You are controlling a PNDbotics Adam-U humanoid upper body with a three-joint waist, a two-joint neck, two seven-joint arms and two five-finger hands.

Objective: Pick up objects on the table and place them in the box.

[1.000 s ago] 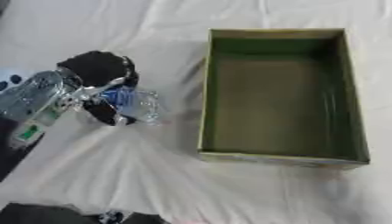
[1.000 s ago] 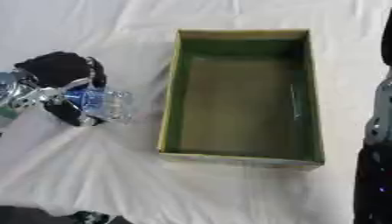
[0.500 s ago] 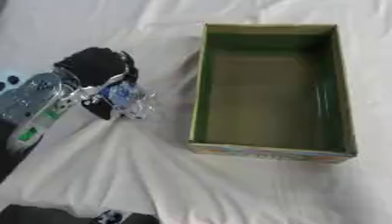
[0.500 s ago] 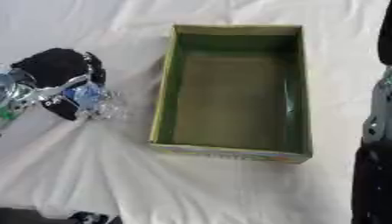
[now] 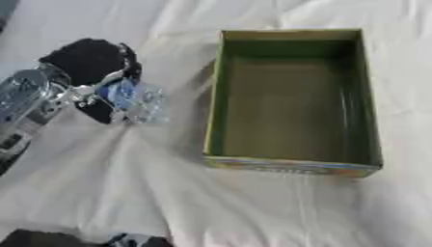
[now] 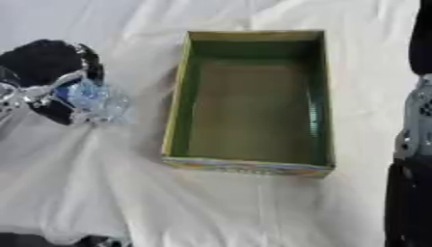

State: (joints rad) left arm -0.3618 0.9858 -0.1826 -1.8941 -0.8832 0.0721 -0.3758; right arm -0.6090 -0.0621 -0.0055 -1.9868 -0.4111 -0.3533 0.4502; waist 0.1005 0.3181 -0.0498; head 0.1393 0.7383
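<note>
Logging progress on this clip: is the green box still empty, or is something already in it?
Empty: the box shows only its bare green floor. The left hand holds a clear blue object outside it.

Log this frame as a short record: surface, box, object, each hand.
surface: white cloth, wrinkled
box: green box, open top, nothing visible inside
object: clear crinkly item with blue, left of the box
left hand: left hand, curled round the item, outside the box
right hand: visible at the right edge
</note>
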